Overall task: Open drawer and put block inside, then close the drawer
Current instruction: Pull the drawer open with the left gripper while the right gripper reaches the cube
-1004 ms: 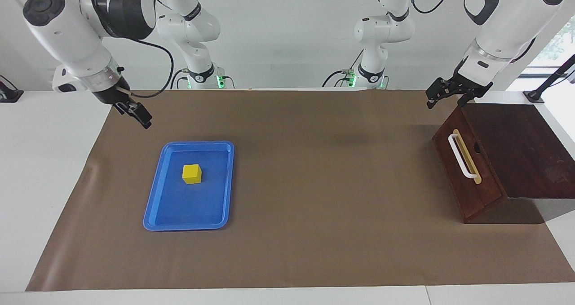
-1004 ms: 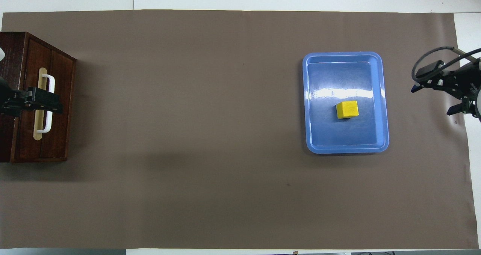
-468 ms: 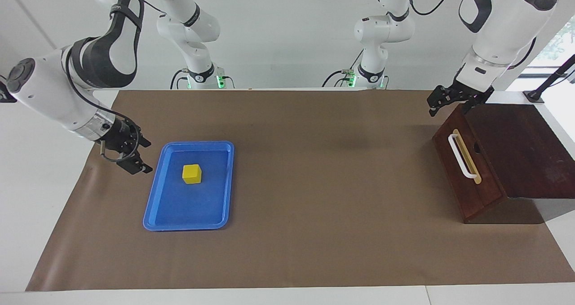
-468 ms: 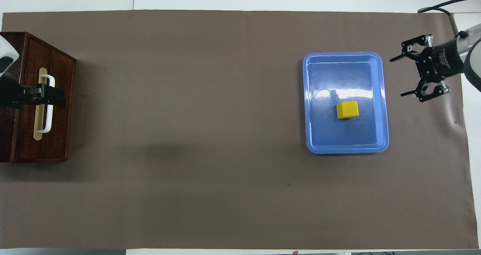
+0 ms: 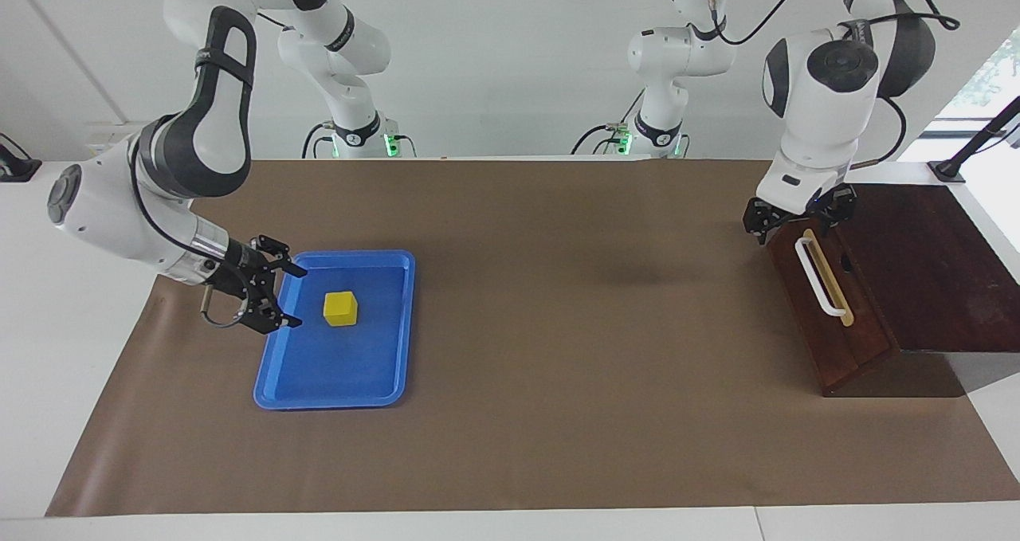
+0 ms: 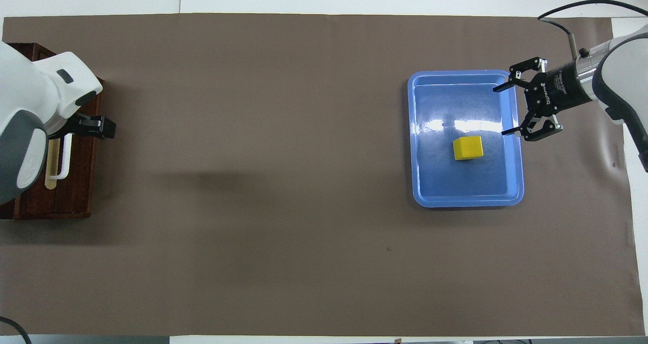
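Observation:
The yellow block (image 5: 340, 308) lies in the blue tray (image 5: 335, 402); it also shows in the overhead view (image 6: 468, 147). My right gripper (image 5: 284, 295) is open and empty. It hangs low over the tray's rim toward the right arm's end, beside the block and apart from it; it also shows in the overhead view (image 6: 502, 111). The dark wooden drawer (image 5: 825, 326) is shut in its box, its white handle (image 5: 822, 280) facing the table's middle. My left gripper (image 5: 763, 221) is in the air above and in front of the drawer front, around its middle.
The wooden box (image 5: 924, 270) stands at the left arm's end of the brown mat (image 5: 558, 326). The tray (image 6: 466, 202) lies toward the right arm's end. White table edge surrounds the mat.
My right gripper has come down from beside the tray to over its rim, closer to the block. My left gripper has come down some but is still higher than the box.

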Action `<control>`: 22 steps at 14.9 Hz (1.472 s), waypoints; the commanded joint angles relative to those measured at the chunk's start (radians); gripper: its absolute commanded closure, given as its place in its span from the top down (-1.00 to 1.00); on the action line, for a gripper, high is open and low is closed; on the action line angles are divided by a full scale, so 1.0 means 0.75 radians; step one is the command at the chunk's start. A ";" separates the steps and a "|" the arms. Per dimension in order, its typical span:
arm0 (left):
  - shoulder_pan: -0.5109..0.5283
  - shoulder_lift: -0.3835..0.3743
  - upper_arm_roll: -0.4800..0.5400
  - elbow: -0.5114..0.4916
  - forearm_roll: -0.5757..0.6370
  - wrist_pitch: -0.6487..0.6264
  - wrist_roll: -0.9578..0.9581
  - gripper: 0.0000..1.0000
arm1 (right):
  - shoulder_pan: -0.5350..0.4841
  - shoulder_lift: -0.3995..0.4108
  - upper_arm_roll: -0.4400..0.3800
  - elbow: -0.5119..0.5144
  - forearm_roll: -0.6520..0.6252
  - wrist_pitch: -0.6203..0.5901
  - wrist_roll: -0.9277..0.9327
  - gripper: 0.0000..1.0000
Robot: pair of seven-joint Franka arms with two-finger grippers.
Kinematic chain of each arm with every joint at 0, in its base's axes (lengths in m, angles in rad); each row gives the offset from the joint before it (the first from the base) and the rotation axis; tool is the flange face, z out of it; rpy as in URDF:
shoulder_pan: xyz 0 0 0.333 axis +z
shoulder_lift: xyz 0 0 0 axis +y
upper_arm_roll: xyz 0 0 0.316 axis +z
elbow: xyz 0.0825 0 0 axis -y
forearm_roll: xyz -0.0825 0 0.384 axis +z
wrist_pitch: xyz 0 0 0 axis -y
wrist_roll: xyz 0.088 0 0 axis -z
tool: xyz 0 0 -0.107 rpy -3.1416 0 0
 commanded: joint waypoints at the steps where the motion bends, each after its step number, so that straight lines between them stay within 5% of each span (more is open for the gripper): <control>1: -0.013 0.055 0.012 -0.024 0.169 0.096 -0.037 1.00 | -0.047 -0.021 0.002 -0.149 0.114 0.012 -0.128 1.00; 11: 0.081 0.063 0.014 -0.206 0.225 0.368 -0.043 1.00 | -0.104 -0.094 0.000 -0.483 0.270 0.116 -0.392 1.00; 22: 0.120 0.143 0.014 -0.243 0.225 0.526 -0.045 1.00 | -0.086 -0.072 0.002 -0.507 0.358 0.326 -0.417 1.00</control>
